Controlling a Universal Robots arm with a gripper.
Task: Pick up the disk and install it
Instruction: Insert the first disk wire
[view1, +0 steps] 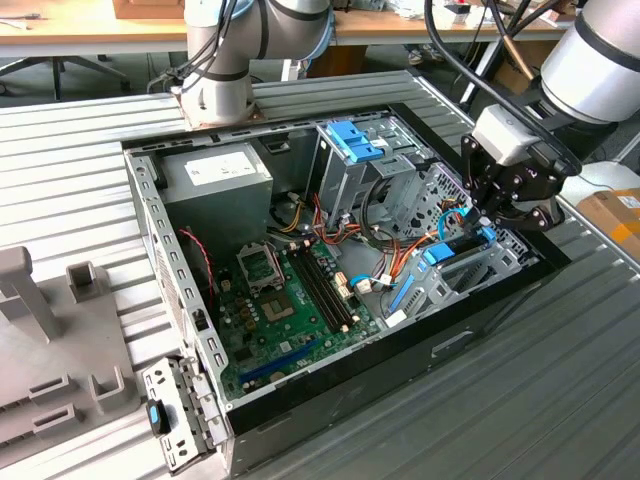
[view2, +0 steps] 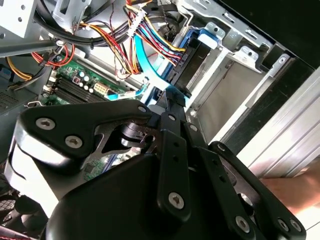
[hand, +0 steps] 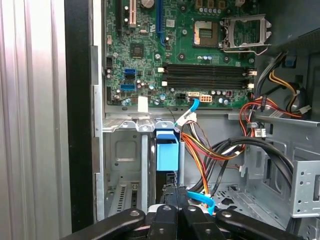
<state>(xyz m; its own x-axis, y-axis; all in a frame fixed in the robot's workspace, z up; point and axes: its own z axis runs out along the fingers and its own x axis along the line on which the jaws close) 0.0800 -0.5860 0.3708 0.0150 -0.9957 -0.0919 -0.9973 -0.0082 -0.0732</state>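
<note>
An open computer case (view1: 330, 392) is seen lying on a ribbed metal surface (view1: 520, 400) in the exterior view. Within the case, a green motherboard (view1: 290, 300) is laid flat on the floor. A grey power-supply box (view1: 215, 180) is set in the far corner at the exterior view's left, and a metal cage topped by a blue latch (view1: 352, 140) is placed beside it. Bundles of red, yellow and orange wires (view1: 400, 250) are strung between the cage and the board.

A metal drive bay (view1: 478, 285) is fitted at the end of the case at the exterior view's right. The disk (view1: 458, 246) is held on edge inside this bay, its dark side (view2: 194, 67) bordered by blue rails in the second wrist view.

The pincer (view1: 488, 230) is lowered into the bay from above. In both wrist views its fingers (hand: 169, 210) are seen clenched together, and their tips (view2: 172, 97) are placed at the disk's near end. Whether anything is pinched between them cannot be told.

A small metal bracket (view1: 175, 415) with a blue tab is left on the surface just beside the case's near corner.
</note>
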